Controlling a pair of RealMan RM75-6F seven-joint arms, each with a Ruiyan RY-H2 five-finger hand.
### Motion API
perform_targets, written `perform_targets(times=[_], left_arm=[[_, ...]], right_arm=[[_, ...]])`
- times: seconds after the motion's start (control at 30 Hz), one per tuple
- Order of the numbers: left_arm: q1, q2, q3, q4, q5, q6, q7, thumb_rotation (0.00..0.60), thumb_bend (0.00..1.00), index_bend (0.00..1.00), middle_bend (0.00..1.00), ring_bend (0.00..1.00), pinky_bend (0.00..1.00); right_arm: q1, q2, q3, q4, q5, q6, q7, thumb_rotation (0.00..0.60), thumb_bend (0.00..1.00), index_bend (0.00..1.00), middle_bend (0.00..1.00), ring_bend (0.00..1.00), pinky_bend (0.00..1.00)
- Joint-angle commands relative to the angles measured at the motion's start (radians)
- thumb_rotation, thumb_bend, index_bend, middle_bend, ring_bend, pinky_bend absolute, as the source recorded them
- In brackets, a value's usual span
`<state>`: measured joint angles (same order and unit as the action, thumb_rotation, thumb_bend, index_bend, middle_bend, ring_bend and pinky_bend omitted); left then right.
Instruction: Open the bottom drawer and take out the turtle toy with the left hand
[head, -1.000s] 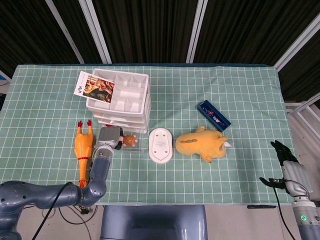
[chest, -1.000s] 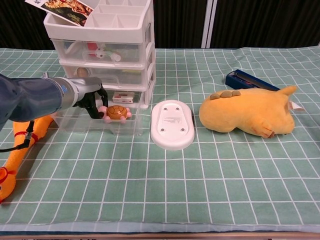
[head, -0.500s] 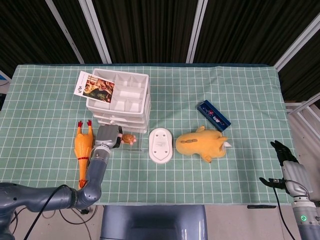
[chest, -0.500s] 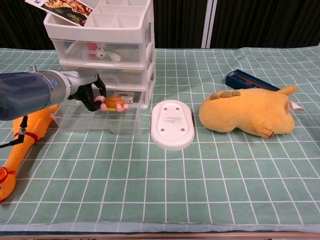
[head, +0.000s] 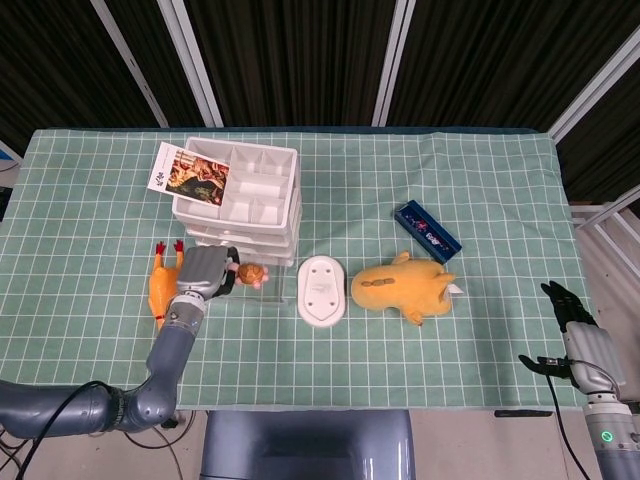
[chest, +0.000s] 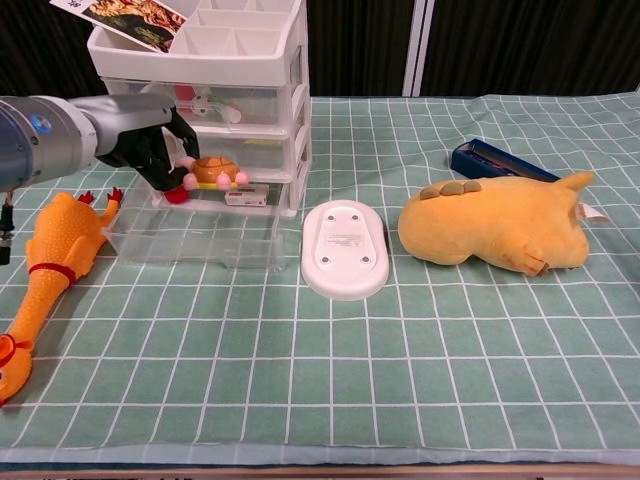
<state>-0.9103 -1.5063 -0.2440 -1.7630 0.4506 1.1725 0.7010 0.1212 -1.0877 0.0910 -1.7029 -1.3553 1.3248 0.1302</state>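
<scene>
The head camera looked steeply down over the whole table (head: 500, 200); the chest camera faced it low and close, sharing the drawer unit (head: 240, 195).

The drawer unit (chest: 210, 95) stands at back left, its bottom drawer (chest: 190, 235) pulled out in front. The turtle toy (chest: 215, 171) hangs above that drawer, rubber chicken (chest: 55, 250) left.
</scene>
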Motion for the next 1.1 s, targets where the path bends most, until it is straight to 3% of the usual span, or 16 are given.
perform_targets(times=[0.03,0.3,0.53,0.93,1.1], left_arm=[[0.037,0.064,0.036,-0.091,0.051,0.009,-0.019,0.6,0.54,0.53,1.0,1.0,1.0],[0.095,0.153,0.172,-0.221,0.164,-0.015,-0.008,0.6,0.54,0.51,1.0,1.0,1.0],[0.125,0.164,0.262,-0.242,0.219,-0.025,0.012,0.6,0.5,0.49,1.0,1.0,1.0],[0.148,0.129,0.278,-0.184,0.239,-0.016,-0.004,0.6,0.25,0.35,1.0,1.0,1.0],[0.165,0.142,0.271,-0.197,0.275,0.009,-0.027,0.6,0.22,0.3,0.97,0.99,1.0]], right_arm=[[0.0,0.0,0.0,0.0,0.0,0.001,-0.001,0.6,0.12,0.0,0.0,0.0,0.19],[0.001,-0.002,0.002,0.0,0.001,0.003,-0.01,0.6,0.12,0.0,0.0,0.0,0.19],[-0.001,-0.002,0.002,-0.002,0.0,0.006,-0.011,0.6,0.12,0.0,0.0,0.0,0.19],[-0.001,-0.001,0.002,-0.004,0.002,0.005,-0.008,0.6,0.12,0.0,0.0,0.0,0.19],[-0.001,-0.002,0.002,-0.003,0.0,0.006,-0.009,0.6,0.12,0.0,0.0,0.0,0.19]])
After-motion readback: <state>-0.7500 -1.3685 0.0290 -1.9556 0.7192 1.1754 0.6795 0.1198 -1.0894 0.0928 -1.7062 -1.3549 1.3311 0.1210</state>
